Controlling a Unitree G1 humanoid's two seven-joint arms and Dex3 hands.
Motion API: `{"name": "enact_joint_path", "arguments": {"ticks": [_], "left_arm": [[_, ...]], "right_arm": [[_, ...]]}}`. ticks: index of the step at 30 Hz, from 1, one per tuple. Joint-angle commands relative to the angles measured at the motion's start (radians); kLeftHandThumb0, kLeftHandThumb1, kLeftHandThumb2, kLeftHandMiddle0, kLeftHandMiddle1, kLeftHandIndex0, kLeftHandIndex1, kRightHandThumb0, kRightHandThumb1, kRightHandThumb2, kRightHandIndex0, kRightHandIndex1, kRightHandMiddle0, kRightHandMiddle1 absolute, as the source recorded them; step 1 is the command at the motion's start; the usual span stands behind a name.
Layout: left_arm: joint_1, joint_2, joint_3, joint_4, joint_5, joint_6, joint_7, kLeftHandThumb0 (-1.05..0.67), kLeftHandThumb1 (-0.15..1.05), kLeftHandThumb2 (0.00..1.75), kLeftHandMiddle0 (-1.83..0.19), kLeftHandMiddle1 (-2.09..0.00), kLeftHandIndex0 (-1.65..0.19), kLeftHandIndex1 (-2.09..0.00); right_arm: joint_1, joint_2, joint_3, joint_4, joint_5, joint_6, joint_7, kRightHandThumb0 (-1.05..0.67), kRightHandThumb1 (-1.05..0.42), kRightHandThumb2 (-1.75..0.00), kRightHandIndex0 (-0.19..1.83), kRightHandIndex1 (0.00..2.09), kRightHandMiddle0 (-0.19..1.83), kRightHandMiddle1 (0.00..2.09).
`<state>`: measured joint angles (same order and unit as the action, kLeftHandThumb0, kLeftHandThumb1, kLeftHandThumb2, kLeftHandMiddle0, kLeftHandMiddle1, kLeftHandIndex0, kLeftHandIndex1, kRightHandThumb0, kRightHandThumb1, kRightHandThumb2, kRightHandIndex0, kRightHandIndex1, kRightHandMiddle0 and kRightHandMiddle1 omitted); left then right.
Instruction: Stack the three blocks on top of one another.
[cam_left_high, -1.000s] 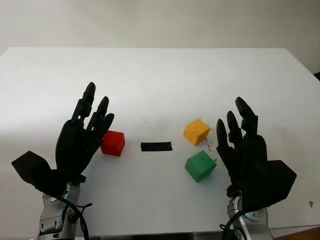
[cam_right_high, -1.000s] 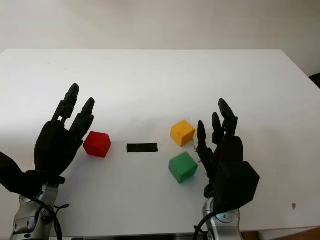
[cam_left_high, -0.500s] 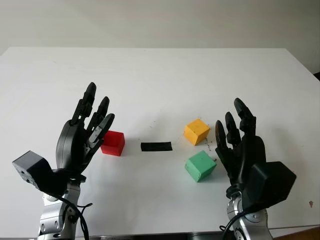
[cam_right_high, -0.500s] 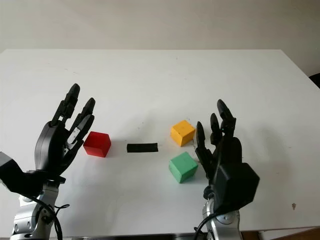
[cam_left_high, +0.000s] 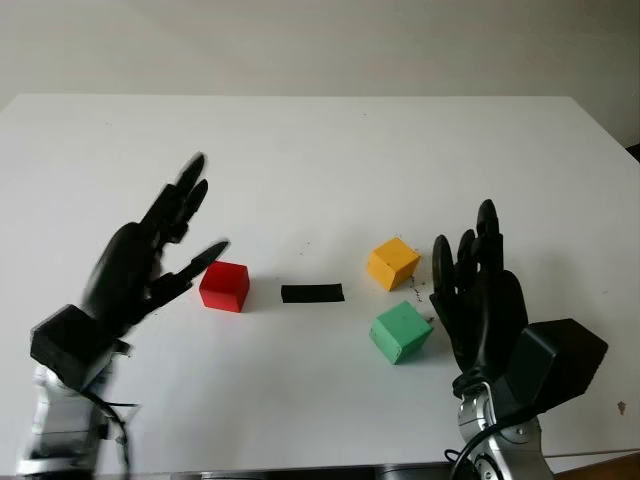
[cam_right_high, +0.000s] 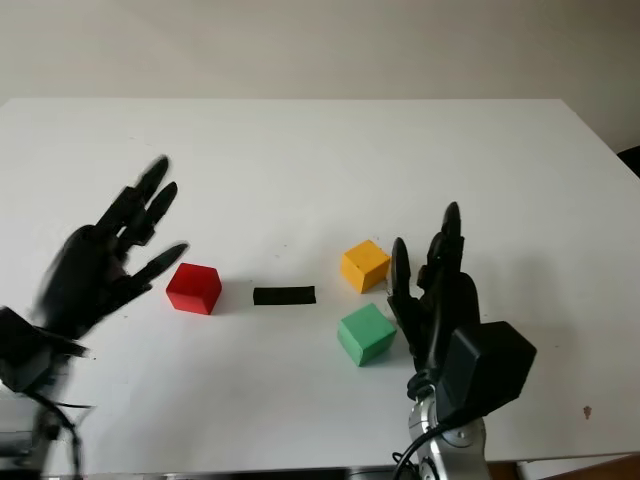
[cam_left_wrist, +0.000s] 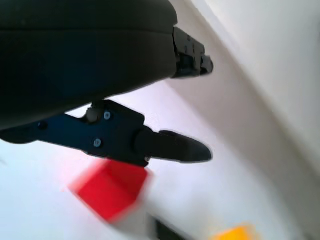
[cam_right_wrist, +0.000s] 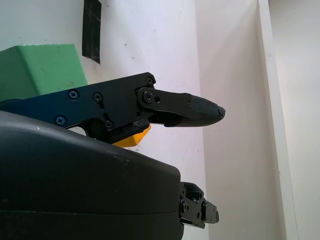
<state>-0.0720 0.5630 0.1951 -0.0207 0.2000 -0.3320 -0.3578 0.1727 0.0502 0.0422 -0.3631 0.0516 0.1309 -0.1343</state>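
Note:
Three blocks sit apart on the white table (cam_left_high: 320, 150): a red block (cam_left_high: 224, 287) at the left, a yellow block (cam_left_high: 393, 263) right of centre, and a green block (cam_left_high: 401, 332) just in front of the yellow one. My left hand (cam_left_high: 150, 255) hovers open just left of the red block, holding nothing. My right hand (cam_left_high: 472, 290) is open just right of the green block, holding nothing. In the left wrist view the red block (cam_left_wrist: 111, 190) lies beyond one finger; in the right wrist view the green block (cam_right_wrist: 42, 70) lies beside the fingers.
A short strip of black tape (cam_left_high: 312, 293) lies flat between the red and yellow blocks. The table's near edge runs just behind both wrists.
My left hand has turned, its fingers still just left of the red block. My right hand turned slightly beside the green block. The blocks have not moved.

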Motion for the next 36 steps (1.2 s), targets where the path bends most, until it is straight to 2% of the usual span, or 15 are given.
{"name": "enact_joint_path", "arguments": {"ticks": [1,4,11,19,27,32,36], "left_arm": [[-0.027,0.070,0.001,-0.040,0.059,-0.011,-0.002,-0.62,1.04,0.10,0.03,-0.04,-0.24,-0.07],[-0.052,0.140,-0.010,-0.029,0.141,-0.062,0.020,-0.64,1.01,0.07,0.03,-0.05,-0.26,-0.07],[-0.077,0.214,-0.066,-0.031,0.226,-0.044,-0.014,-0.69,1.00,0.05,0.08,-0.04,-0.24,-0.06],[-0.089,0.213,-0.127,-0.016,0.319,-0.046,0.035,-0.74,1.01,0.06,0.09,-0.05,-0.23,-0.05],[-0.098,0.197,-0.210,-0.001,0.441,-0.023,0.095,-0.72,0.96,0.05,0.10,-0.05,-0.24,-0.06],[-0.100,0.187,-0.244,0.015,0.532,-0.015,0.188,-0.72,0.97,0.06,0.04,-0.07,-0.30,-0.08],[-0.103,0.191,-0.264,0.026,0.578,-0.001,0.220,-0.69,1.00,0.06,0.03,-0.07,-0.34,-0.10]], "right_arm": [[-0.003,0.022,-0.002,-0.022,0.003,0.009,-0.004,-0.56,-1.05,-0.49,-0.19,0.01,-0.18,0.06],[-0.006,0.023,-0.003,-0.023,0.007,0.011,-0.005,-0.57,-1.05,-0.48,-0.19,0.02,-0.17,0.06],[-0.012,0.013,-0.004,-0.024,-0.003,0.021,-0.007,-0.58,-1.05,-0.47,-0.19,0.03,-0.16,0.06],[-0.016,0.015,-0.007,-0.025,-0.010,0.030,-0.012,-0.58,-1.05,-0.47,-0.18,0.04,-0.16,0.06],[-0.013,0.012,-0.009,-0.022,-0.007,0.016,-0.002,-0.58,-1.05,-0.47,-0.19,0.04,-0.16,0.06],[-0.007,0.014,-0.011,-0.027,-0.004,0.019,0.003,-0.58,-1.05,-0.47,-0.19,0.04,-0.16,0.05],[-0.007,0.014,-0.009,-0.027,-0.006,0.019,0.004,-0.57,-1.05,-0.47,-0.19,0.04,-0.16,0.05]]}}
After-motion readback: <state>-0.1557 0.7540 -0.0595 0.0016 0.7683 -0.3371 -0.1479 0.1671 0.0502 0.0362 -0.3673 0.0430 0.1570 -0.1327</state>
